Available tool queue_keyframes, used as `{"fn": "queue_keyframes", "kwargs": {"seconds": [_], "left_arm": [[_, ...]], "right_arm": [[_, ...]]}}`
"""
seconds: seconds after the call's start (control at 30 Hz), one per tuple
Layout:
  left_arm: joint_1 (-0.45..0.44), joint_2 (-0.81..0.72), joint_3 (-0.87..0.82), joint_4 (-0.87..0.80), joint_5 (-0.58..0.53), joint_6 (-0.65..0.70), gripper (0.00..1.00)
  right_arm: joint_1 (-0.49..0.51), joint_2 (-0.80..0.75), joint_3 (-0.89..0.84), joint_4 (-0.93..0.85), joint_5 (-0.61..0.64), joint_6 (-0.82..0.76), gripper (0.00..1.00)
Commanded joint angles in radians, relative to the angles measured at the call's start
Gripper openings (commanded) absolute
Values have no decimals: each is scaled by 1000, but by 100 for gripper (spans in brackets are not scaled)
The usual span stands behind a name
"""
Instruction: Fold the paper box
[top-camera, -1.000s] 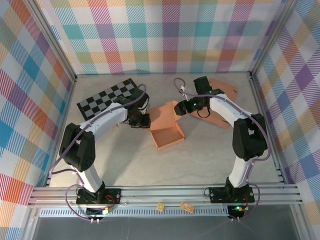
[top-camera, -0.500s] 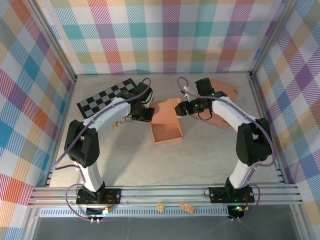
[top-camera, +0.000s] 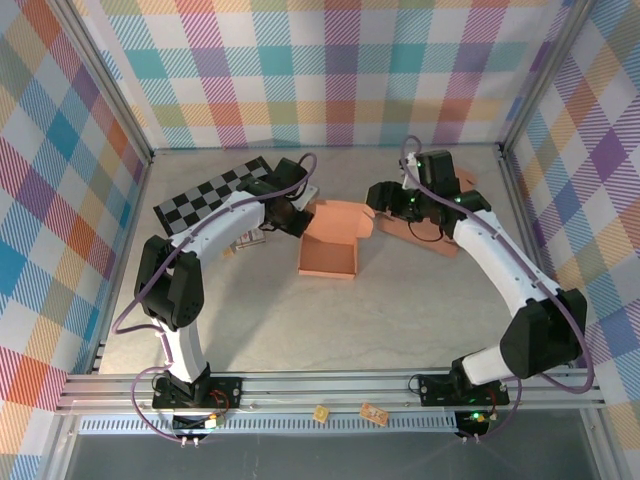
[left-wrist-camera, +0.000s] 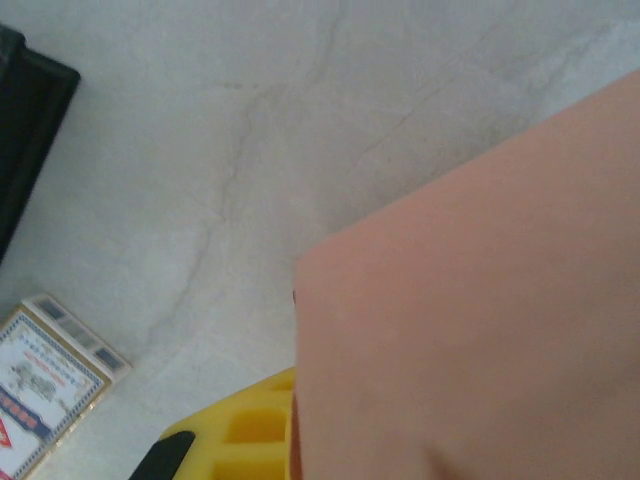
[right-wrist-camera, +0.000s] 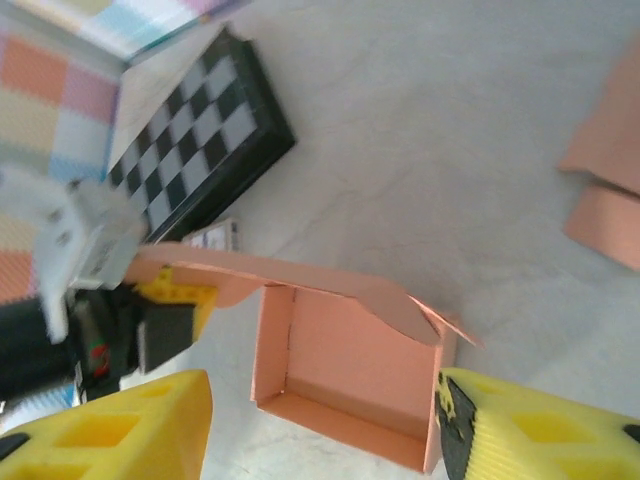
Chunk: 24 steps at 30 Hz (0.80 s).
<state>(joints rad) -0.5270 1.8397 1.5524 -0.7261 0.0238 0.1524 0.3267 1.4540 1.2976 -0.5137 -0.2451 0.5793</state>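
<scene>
Top external view: against a second ago, the paper box (top-camera: 328, 258) sits farther from the arm bases, and its lid (top-camera: 340, 220) still stands up behind the open tray. The left gripper (top-camera: 303, 215) has swung in with it and is now closed tight on the lid's left edge. In the left wrist view the salmon panel presses right against its yellow finger (left-wrist-camera: 245, 440), with a card pack (left-wrist-camera: 40, 380) on the table just beyond.

The right gripper (top-camera: 378, 196) has drawn back slightly from the lid's right corner. In its own wrist view its fingers stand apart with nothing between them, and the open tray lies directly ahead of them. The left gripper (right-wrist-camera: 175, 300) grips the lid at the far left, in front of the chessboard (right-wrist-camera: 190, 150). Flat cardboard pieces (right-wrist-camera: 610, 190) lie off to its right.

The lid is probably mid-closure: hinged partway up but not seated, its front flap not yet tucked. The free right gripper looks placed to press the lid's other side down.
</scene>
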Motion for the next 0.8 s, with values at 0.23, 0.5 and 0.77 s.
{"fn": "queue_keyframes", "kwargs": {"seconds": [0.23, 0.5, 0.77], "left_arm": [[-4, -39, -114, 208, -23, 16, 0], [-5, -28, -143, 280, -34, -2, 0], [-11, -28, -150, 303, -36, -39, 0]], "right_arm": [[-91, 343, 335, -303, -63, 476, 57], [-102, 557, 502, -371, -183, 516, 53], [-100, 503, 363, -326, -265, 556, 51]]}}
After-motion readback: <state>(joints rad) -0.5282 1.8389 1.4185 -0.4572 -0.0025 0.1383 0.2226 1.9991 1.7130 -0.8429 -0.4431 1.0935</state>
